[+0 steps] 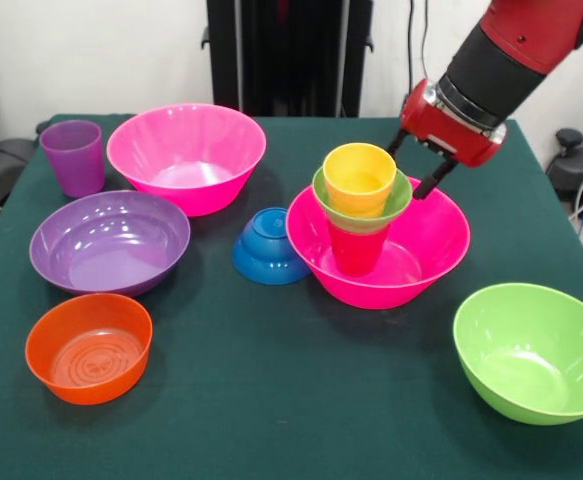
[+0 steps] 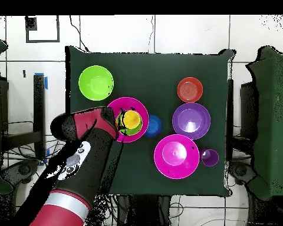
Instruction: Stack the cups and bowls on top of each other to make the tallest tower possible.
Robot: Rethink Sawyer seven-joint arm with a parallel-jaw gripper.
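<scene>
A stack stands in the right-hand hot pink bowl (image 1: 436, 240): a red cup (image 1: 354, 252), the small green bowl (image 1: 396, 203) on it, and the yellow cup (image 1: 359, 178) seated in that bowl. My gripper (image 1: 416, 165) hangs just behind and right of the stack's top. It is open, with nothing between its fingers. In the overhead view the gripper (image 2: 116, 123) sits at the left edge of the stack's yellow cup (image 2: 131, 120). The small blue bowl (image 1: 269, 245) lies upside down beside the pink bowl. The purple cup (image 1: 72, 157) stands alone at the far left.
A second hot pink bowl (image 1: 186, 155) sits at the back left, with the wide purple bowl (image 1: 109, 242) and the orange bowl (image 1: 89, 347) in front of it. The lime green bowl (image 1: 533, 352) rests at the front right. The table is covered in dark green cloth.
</scene>
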